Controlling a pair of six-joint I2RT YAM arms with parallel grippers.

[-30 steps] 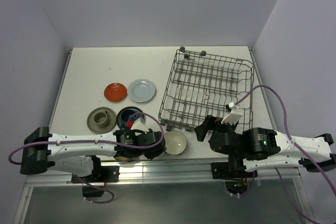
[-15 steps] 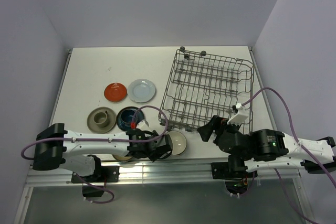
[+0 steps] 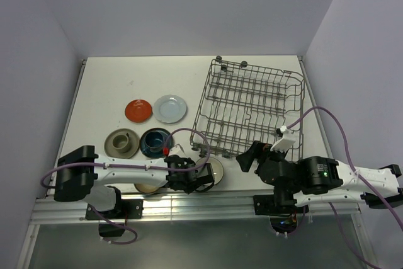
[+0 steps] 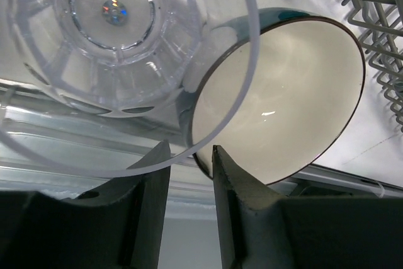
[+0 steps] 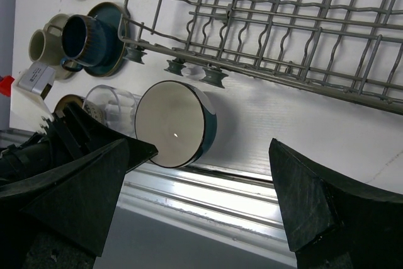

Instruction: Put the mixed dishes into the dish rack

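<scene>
My left gripper (image 4: 190, 147) has its jaws a narrow gap apart, closing on the rim of the clear glass cup (image 4: 113, 29), and I look straight down into the cup. The cream/teal bowl (image 4: 283, 92) stands right beside it, touching the right finger. In the top view the left gripper (image 3: 203, 179) sits at the bowl's (image 3: 215, 169) left edge and hides the cup. My right gripper (image 5: 214, 146) is wide open and empty, above the table to the right of the bowl (image 5: 173, 124) and the glass cup (image 5: 110, 108). The dish rack (image 3: 252, 102) stands at the far right.
A red-orange plate (image 3: 138, 110) and a pale blue plate (image 3: 170, 108) lie mid-table. A grey-beige plate with a cup (image 3: 121, 143) and a dark teal plate with a blue cup (image 3: 155, 142) sit nearer. A brown bowl (image 3: 148, 187) is under the left arm. The table's metal front edge (image 5: 252, 193) is close.
My left gripper has come down a little, up against the cream/teal bowl. My right gripper has hardly moved.
</scene>
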